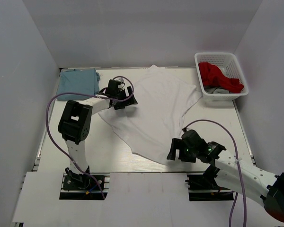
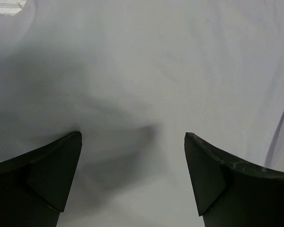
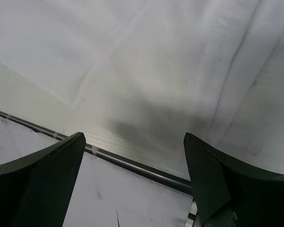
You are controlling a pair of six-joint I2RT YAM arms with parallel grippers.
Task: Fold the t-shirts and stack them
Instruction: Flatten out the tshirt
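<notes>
the plain white short-sleeved cotton t-shirt (image 1: 158, 109) lies spread on the table (image 1: 109, 151), its long axis running diagonally from the far collar to the near hem. the left gripper (image 1: 128, 98), jaws wide and empty, stands over the shirt's left edge; the right gripper (image 1: 172, 150), equally wide and empty, stands at the near hem corner. the folded light blue t-shirt (image 1: 77, 82) lies at the far left, nearer the left arm.
</notes>
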